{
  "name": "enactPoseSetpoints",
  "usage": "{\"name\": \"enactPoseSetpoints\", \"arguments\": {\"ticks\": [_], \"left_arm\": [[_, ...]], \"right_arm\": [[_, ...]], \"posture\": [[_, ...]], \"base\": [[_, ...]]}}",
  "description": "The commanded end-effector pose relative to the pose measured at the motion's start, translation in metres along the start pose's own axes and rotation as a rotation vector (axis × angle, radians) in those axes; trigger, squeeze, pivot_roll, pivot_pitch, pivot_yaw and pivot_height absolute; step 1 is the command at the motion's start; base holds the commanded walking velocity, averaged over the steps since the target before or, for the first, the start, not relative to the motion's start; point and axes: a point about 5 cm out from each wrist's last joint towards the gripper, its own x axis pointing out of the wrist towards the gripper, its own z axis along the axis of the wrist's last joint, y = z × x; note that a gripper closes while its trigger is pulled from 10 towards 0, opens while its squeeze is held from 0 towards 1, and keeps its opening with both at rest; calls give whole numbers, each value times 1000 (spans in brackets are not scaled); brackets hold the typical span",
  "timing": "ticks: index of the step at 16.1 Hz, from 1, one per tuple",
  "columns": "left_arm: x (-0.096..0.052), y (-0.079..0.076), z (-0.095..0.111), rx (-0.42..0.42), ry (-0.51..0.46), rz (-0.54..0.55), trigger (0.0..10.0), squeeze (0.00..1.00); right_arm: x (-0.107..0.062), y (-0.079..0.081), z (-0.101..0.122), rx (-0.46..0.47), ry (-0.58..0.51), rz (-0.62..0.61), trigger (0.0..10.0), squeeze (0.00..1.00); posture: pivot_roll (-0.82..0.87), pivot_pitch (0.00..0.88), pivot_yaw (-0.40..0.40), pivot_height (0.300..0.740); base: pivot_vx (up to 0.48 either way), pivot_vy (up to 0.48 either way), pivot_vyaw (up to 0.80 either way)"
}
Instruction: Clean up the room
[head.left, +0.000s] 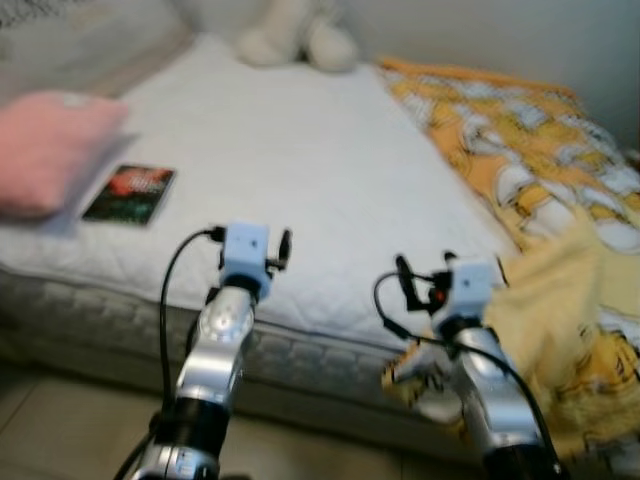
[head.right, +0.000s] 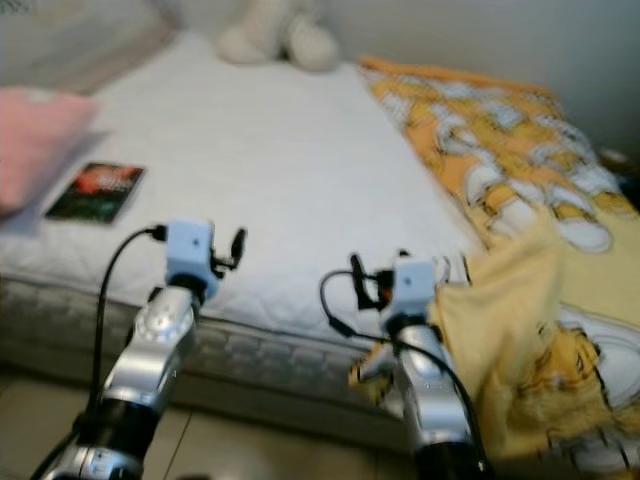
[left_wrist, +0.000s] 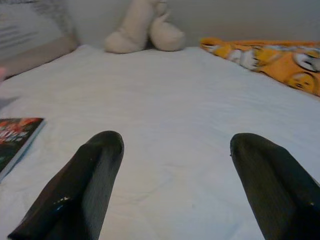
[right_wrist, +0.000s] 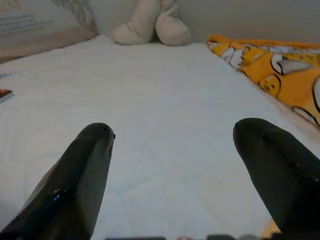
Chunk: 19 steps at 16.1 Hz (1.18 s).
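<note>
A white mattress (head.left: 310, 160) lies before me, its front edge at my wrists. On its left part rests a dark book with a red cover (head.left: 130, 193), beside a pink pillow (head.left: 45, 150). A yellow and orange patterned blanket (head.left: 540, 150) covers the right side and hangs crumpled over the front right corner. A cream plush toy (head.left: 295, 40) sits at the far end. My left arm (head.left: 225, 320) and right arm (head.left: 475, 350) reach toward the bed edge. The left gripper (left_wrist: 172, 145) and the right gripper (right_wrist: 172, 132) both hover open well above the sheet, holding nothing.
A grey printed pillow (left_wrist: 25, 35) leans at the far left by the wall. The mattress side (head.left: 90, 310) drops to a pale tiled floor (head.left: 70, 430) below my arms. The yellow blanket fold (head.left: 560, 330) hangs beside my right arm.
</note>
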Motion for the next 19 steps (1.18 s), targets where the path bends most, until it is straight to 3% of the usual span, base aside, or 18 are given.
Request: {"name": "enactPoseSetpoints", "arguments": {"ticks": [1,3,5,6,11,19], "left_arm": [[3,9,0,-16,19,41,10000,0],[2,18,-5,-9,34,59,10000,0],[-1,18,-5,-1,23,37,10000,0],[-5,11,-6,22,8,-32,10000,0],[-7,-1,-2,24,-29,-106,10000,0],[7,6,-1,31,4,-104,10000,0]], "right_arm": [[3,-1,9,23,-50,-24,10000,0],[-8,-17,6,53,-62,-119,10000,0],[-13,-22,4,43,-58,-138,10000,0],[-21,-26,-1,26,-40,-149,10000,0],[-22,-25,-3,14,-35,-163,10000,0],[-19,-22,2,-6,-46,-147,10000,0]], "posture": [[53,0,-63,740],[51,0,-58,740],[48,0,-58,740],[44,0,-56,740],[29,0,-46,740],[15,0,-37,740]], "base": [[349,-322,0],[352,-322,0],[352,-322,0],[0,0,0],[49,-261,0],[354,-44,0]]}}
